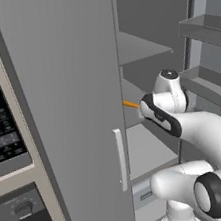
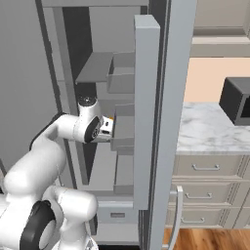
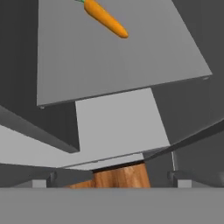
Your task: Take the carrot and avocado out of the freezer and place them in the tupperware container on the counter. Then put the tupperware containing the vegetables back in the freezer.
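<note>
Ahead of the fingers, well short of contact: carrot lying flat on a grey freezer shelf, tapered tip angled toward the right. Fingers spread wide, nothing between them. From the left base camera, orange tip of the carrot pokes past the freezer door edge, just beyond the wrist. On the right, marble surface with drawers below; tupperware not visible, avocado neither.

Risks, my read:
- carrot is thin and round, may roll or skid away if one finger lands first
- approach too low clips the shelf's front edge
- elbow close to open door, swing-out could knock it
</note>
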